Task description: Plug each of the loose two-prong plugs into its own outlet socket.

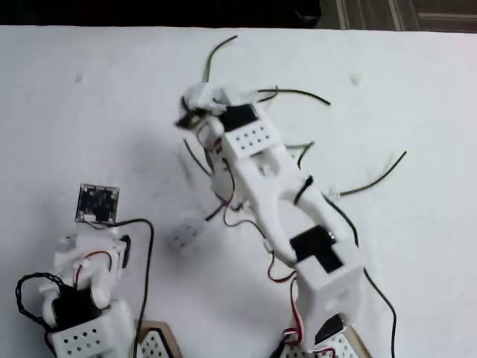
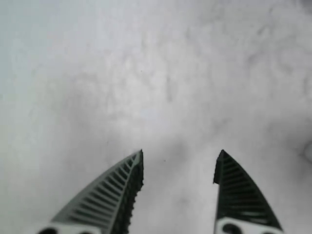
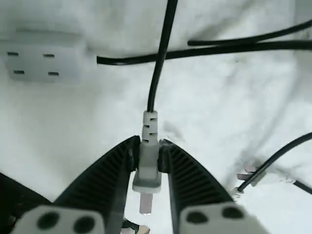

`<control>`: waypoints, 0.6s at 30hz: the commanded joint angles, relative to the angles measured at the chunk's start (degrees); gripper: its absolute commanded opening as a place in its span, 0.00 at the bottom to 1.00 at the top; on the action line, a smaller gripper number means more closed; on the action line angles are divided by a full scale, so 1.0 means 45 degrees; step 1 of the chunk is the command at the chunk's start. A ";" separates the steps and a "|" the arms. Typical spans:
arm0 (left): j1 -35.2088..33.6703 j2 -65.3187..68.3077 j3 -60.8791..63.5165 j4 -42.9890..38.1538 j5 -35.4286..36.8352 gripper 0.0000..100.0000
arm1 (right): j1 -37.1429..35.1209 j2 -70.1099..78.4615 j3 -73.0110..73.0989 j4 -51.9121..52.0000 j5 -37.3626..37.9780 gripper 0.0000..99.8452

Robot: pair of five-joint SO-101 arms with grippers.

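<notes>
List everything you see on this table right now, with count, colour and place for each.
Plugs: several, pale grey; one in the right gripper, the others lying on the table nearby.
Outlet block: one, white, on the table, visible slots empty.
Cables: several, black, strewn over the table.
Table: one, white.
Left gripper: one, dark fingers, open over bare table.
Right gripper: one, dark fingers, shut on a plug.

White table (image 1: 59,112) spans the high view, with faint smudges. Beyond its far edge, at 12 o'clock: a dark strip (image 1: 149,11). At 1 o'clock: grey-brown striped floor (image 1: 402,13).
</notes>
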 commanded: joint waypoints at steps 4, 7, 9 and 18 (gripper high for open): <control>-0.0088 -0.0088 0.0020 0.0098 -0.0137 0.24 | 0.0322 -0.1006 0.3321 -0.2706 0.0156 0.02; -0.0088 -0.0088 0.0020 0.0098 -0.0137 0.24 | 0.0186 -0.0987 0.4317 -0.3136 0.0918 0.02; -0.0088 -0.0088 0.0020 0.0098 -0.0137 0.24 | 0.0147 -0.0987 0.4806 -0.3311 0.1328 0.02; -0.0088 -0.0088 0.0137 0.0078 -0.0156 0.24 | 0.0088 0.0967 0.4610 -0.3389 0.1563 0.02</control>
